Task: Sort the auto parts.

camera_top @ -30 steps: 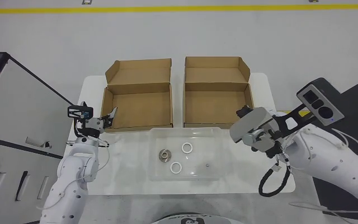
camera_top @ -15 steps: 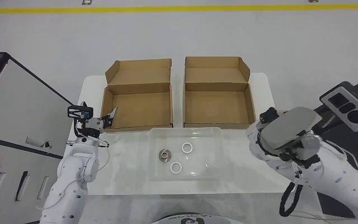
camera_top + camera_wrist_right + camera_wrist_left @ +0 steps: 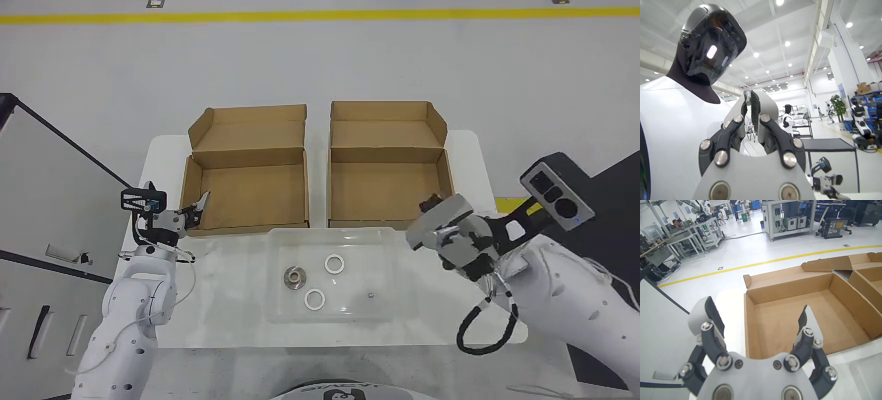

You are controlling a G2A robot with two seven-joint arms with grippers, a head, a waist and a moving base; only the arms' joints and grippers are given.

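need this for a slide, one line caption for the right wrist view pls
Right end effector shut on a small metal pin, one of the auto parts to sort.

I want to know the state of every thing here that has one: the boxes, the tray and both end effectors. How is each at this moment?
Left box, open, empty.
Right box, open, nothing visible inside.
Clear tray, holds two white rings, a metal hub and a tiny piece.
Left end effector, open, empty.
Right end effector, shut on a small metal pin.
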